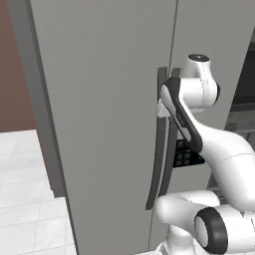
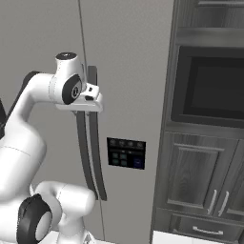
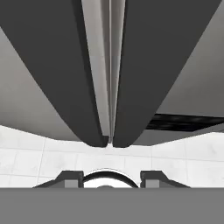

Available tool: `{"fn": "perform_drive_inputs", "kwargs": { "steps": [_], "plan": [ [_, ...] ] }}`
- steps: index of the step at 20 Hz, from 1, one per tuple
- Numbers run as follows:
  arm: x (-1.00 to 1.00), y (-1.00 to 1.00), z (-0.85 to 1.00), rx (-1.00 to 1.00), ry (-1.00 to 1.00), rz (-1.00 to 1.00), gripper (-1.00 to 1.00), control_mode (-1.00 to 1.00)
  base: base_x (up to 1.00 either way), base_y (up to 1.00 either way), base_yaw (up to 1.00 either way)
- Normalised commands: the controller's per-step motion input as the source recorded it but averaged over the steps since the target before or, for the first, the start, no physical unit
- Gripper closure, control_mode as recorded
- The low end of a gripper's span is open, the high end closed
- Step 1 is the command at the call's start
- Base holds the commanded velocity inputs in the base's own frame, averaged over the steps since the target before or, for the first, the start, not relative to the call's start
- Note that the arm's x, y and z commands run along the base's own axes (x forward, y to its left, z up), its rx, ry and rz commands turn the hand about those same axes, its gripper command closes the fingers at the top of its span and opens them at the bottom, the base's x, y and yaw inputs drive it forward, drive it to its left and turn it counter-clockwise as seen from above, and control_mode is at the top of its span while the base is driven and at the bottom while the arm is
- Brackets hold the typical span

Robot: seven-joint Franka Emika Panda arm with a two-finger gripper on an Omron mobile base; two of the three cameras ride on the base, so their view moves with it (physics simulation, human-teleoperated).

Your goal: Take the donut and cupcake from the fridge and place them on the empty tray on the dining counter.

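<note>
The pincer (image 2: 89, 106) sits right at the top of the fridge (image 1: 99, 124) handles, pressed up against the seam where the two grey doors meet, and its jaws are wide open; whether they pinch a handle or merely rest against one cannot be told from these pictures. In the left base view the hand's white block (image 1: 164, 109) touches the upper end of the left-door handle (image 1: 158, 159), which curves down and away below the pincer, with the right-door handle (image 1: 171, 164) just beside it on the far side of the seam. In the right base view the same two dark handles (image 2: 90, 157) hang straight down beneath the pincer, close together and nearly parallel. Below the pincer and off to the right-door side is a small dark control panel (image 2: 126, 153) set flush in the door. Further out on that same side, well apart from the pincer, stands a dark wood cabinet column (image 2: 205, 181) with a built-in oven (image 2: 209, 90) at roughly the pincer's height. In the hand view the two finger tips (image 3: 68, 178) rise at the bottom edge, and beyond them the two handles (image 3: 65, 78) run away as broad dark bands with the pale door seam (image 3: 109, 65) between them (white floor tiles (image 3: 43, 157) show past their lower ends). Both fridge doors are closed.
</note>
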Motion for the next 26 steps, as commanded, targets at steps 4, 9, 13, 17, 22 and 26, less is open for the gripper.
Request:
{"fn": "perform_drive_inputs", "kwargs": {
  "steps": [4, 9, 13, 17, 22, 26],
  "plan": [
    [-0.61, 0.00, -0.09, 0.00, -0.12, -0.02, -1.00, -1.00, 0.00, 0.00, 0.00],
    [-1.00, 0.00, -0.34, 0.00, -0.25, -0.02, -1.00, -1.00, 0.00, 0.00, 0.00],
    [-0.96, 0.00, -0.31, -0.03, -0.36, 0.00, -1.00, -1.00, 0.00, 0.00, 0.00],
    [-0.49, 0.00, -0.35, -0.01, -0.22, 0.00, -1.00, -1.00, 0.00, 0.00, 0.00],
    [-0.10, 0.02, -0.25, 0.00, -0.05, -0.01, -1.00, -1.00, 0.00, 0.00, 0.00],
    [-0.29, 0.00, -0.22, 0.00, 0.00, -0.02, -1.00, -1.00, 0.00, 0.00, 0.00]
  ]
}}
